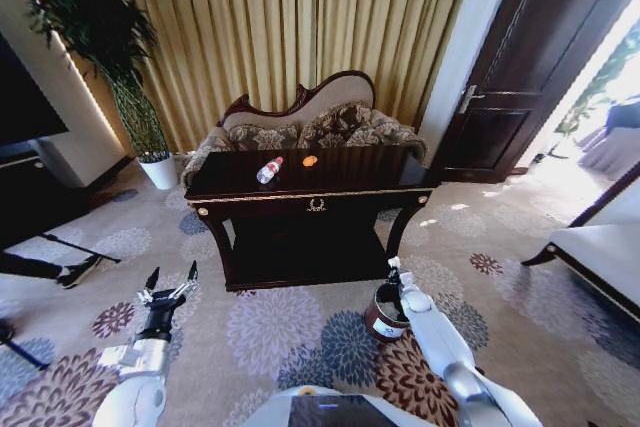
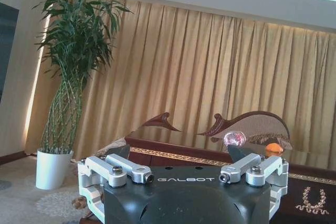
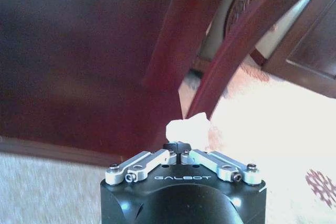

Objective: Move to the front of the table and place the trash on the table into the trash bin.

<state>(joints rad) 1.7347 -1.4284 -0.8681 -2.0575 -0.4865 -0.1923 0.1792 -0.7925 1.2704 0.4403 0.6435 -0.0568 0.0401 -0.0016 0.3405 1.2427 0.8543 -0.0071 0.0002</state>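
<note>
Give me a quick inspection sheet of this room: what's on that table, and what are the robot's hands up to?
Surface: dark table, glossy top.
Job's things: plastic bottle lying on the tabletop; orange piece beside it, apart; trash bin on the carpet by the table's front leg.
Clutter: nothing seen.
Grippers: right gripper pinching a white scrap, low over the bin; left gripper open, at about tabletop height before the table.
Cables: nothing seen.
Surroundings: sofa, curtains, potted plant, door.

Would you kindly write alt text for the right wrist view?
The right hand is shut on a crumpled white scrap, low beside the dark wooden table and its curved leg, over patterned carpet.
</note>
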